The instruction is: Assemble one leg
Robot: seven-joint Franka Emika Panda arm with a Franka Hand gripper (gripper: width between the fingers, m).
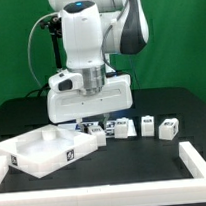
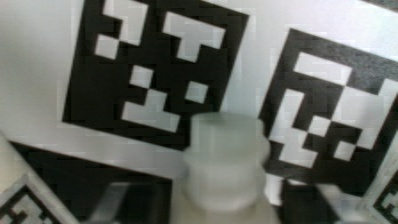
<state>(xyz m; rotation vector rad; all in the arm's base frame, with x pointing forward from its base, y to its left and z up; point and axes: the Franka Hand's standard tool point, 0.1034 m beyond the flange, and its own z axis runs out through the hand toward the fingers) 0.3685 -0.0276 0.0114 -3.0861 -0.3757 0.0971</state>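
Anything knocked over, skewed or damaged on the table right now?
Nothing stands out: the legs sit in a row beside the panel, with no visible damage. The gripper partly hides those under it.

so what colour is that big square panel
The panel is white, clearest in the exterior view.

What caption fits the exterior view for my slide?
Panda gripper low over a row of tagged white legs, square panel beside them.

The legs are sitting in a row on the worktop, just to the exterior view's right of the panel.
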